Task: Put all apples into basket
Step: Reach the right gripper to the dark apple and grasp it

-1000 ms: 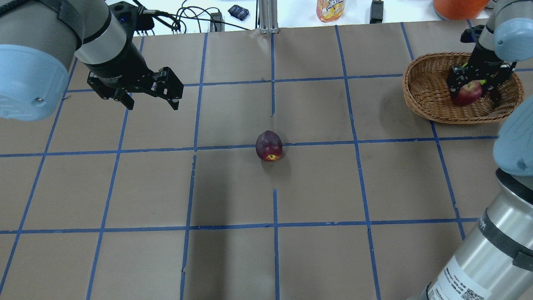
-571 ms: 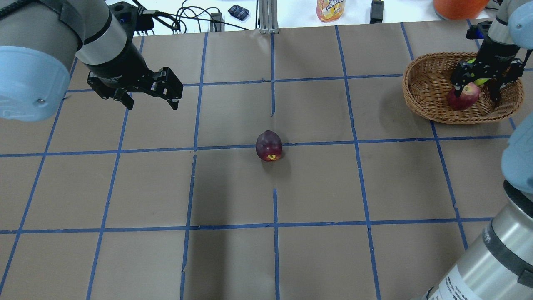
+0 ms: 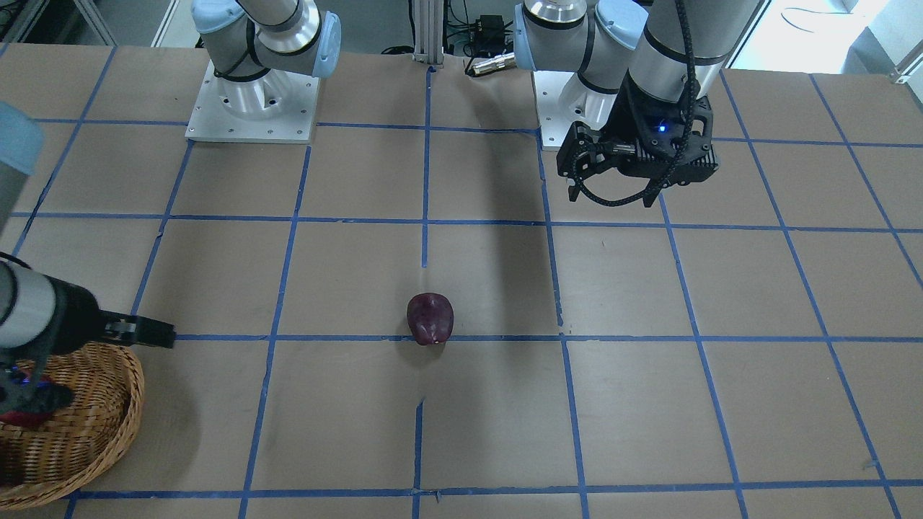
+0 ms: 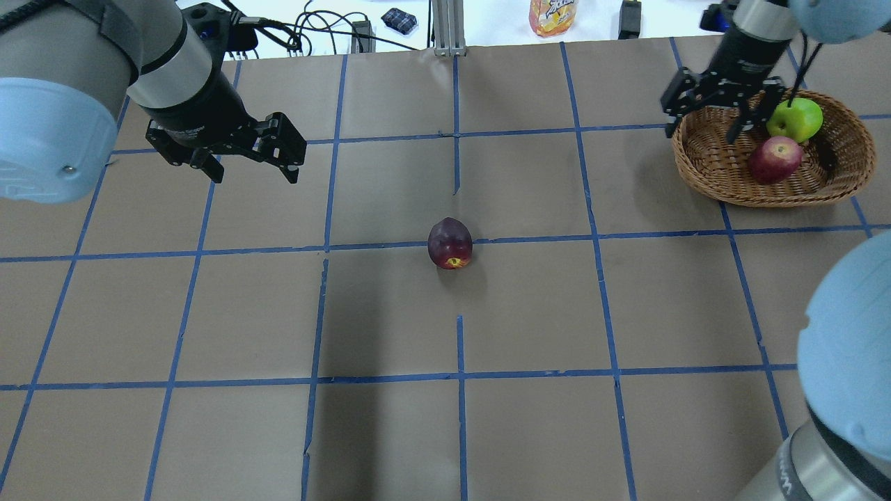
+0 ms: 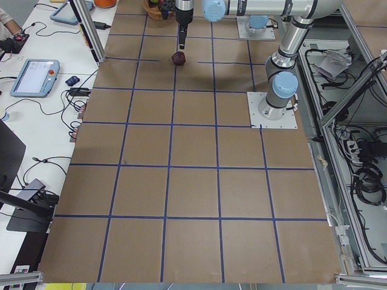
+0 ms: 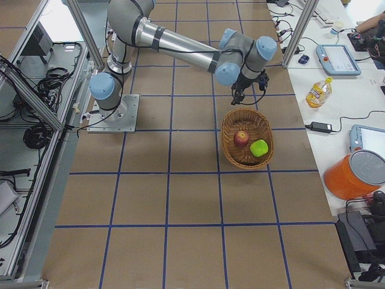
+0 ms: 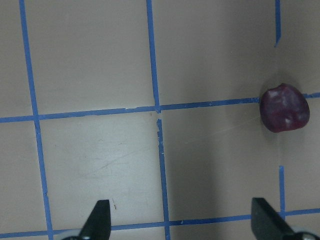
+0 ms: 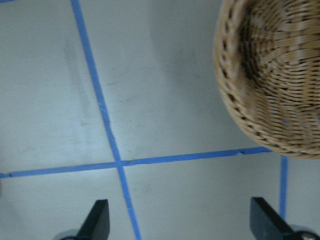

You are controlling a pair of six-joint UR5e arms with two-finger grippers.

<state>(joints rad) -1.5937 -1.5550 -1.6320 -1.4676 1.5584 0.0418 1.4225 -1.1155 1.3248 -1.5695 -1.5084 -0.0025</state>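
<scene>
On the worktop [image 4: 529, 313] astride a tape line [image 4: 390, 245], dark apple [image 4: 450, 243] not yet fetched, red apple [image 4: 774, 158] and green apple [image 4: 795, 119] lying in the basket [image 4: 703, 174], left claw [image 4: 252, 167] and right claw [image 4: 703, 131] both spread and empty; risk ahead of an off-centre pinch rolling the round fruit away.

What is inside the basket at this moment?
The basket holds two apples, close together: the yellow-green apple and the red apple. The maroon apple is outside, on the table. The wicker under the two is covered.
</scene>
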